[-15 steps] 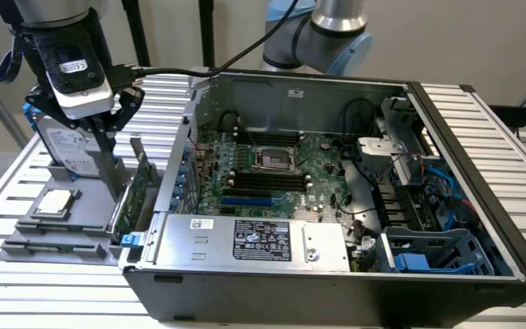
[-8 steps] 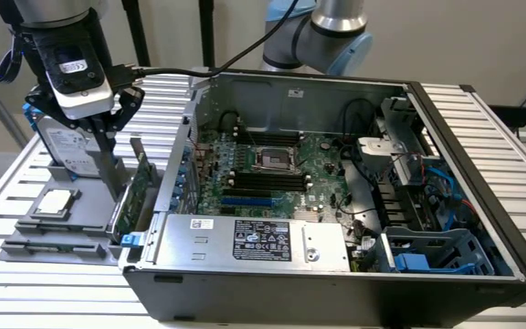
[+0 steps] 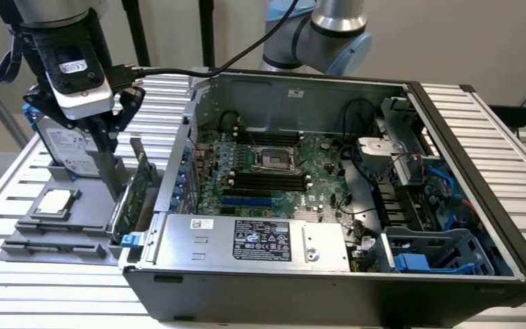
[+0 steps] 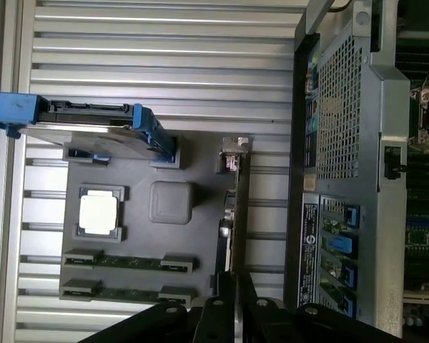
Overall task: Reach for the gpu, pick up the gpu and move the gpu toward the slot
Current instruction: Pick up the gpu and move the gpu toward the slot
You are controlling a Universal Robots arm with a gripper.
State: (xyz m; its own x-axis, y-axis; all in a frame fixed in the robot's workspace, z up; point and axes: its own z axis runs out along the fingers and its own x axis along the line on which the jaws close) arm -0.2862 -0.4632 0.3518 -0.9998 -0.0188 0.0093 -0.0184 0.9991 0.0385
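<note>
The gpu [image 3: 140, 195] stands on edge in a grey holder [image 3: 35, 250] on the slatted table, just outside the open computer case. Its green face is turned toward the case. In the wrist view the gpu [image 4: 232, 214] is a thin dark blade with its silver bracket [image 4: 236, 145] at the far end. My gripper [image 3: 109, 154] hangs over the end of the card away from the case opening. The dark fingertips [image 4: 222, 300] sit close together above the card edge, gripper [image 4: 234, 286] shut and empty. Blue expansion slots [image 3: 249, 202] lie on the motherboard inside the case.
On the holder [image 4: 171, 202] sit a silver hard drive in a blue frame [image 3: 66, 147] [image 4: 86, 121], a square CPU chip [image 3: 55, 201] [image 4: 99, 213] and two memory sticks [image 4: 129, 262]. The case wall [image 3: 181, 157] [image 4: 343, 143] stands right beside the card. A power supply [image 3: 244, 240] fills the case's near side.
</note>
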